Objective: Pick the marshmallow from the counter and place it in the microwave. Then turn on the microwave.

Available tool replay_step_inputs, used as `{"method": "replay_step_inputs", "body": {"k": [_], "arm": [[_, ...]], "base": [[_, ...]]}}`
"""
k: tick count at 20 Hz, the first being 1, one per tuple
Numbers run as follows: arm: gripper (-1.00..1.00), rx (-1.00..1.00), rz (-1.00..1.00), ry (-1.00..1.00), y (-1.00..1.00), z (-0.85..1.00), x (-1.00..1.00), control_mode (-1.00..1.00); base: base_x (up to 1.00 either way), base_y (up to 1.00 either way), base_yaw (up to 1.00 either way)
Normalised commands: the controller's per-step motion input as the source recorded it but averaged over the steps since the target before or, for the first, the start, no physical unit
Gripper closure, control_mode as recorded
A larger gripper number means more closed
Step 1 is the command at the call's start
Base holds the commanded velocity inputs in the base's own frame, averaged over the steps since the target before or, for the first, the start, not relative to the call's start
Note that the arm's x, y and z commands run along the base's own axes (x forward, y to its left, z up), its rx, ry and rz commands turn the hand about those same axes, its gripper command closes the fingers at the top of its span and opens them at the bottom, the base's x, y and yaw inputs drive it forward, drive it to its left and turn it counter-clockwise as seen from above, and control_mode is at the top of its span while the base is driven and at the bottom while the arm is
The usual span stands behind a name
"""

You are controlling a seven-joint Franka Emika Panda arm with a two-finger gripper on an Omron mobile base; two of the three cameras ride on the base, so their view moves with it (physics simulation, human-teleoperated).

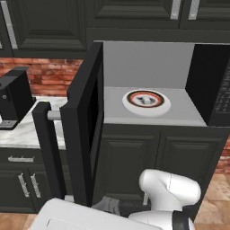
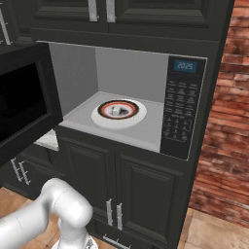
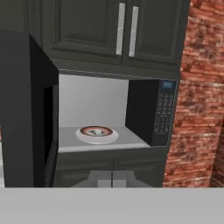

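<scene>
Marshmallow (image 2: 115,111), a tiny whitish-grey cube, sits at the centre of the red-ringed white turntable (image 2: 138,115) inside the large black built-in microwave (image 2: 187,63), whose grey cavity stands exposed. The dark glass door (image 1: 85,121) hangs swung wide to the left, its black bar handle (image 1: 53,115) jutting toward the white marble counter (image 1: 22,134), where a small black coffee machine (image 1: 13,96) stands. The gripper (image 3: 112,180) is pulled well back from the opening, its two dark tips pressed together and holding nothing.

The cube looks very light and soft, likely to squash or skid under a firm pinch, so it is best left alone where it rests. Placing appears done. What remains, by my reading, is swinging the door shut, pushing on its outer edge or the handle, then pressing a key on the side keypad (image 2: 179,114) with the closed tips.
</scene>
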Motion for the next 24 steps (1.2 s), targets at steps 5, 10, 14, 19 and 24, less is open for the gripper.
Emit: {"method": "replay_step_inputs", "body": {"k": [5,10,14,19,24], "arm": [[1.00,0.00,-0.04,0.03,0.23,-0.20,0.22,-1.00],[1.00,0.00,-0.02,0.05,0.25,-0.30,0.29,-1.00],[1.00,0.00,-0.01,0.04,0.22,-0.35,0.28,-1.00],[1.00,0.00,0.00,0.03,0.22,-0.31,0.26,-1.00],[1.00,0.00,0.00,0.04,0.30,-0.34,0.34,-1.00]], "base": [[0.00,0.00,0.00],[0.00,0.00,0.00],[0.00,0.00,0.00],[0.00,0.00,0.00],[0.00,0.00,0.00]]}}
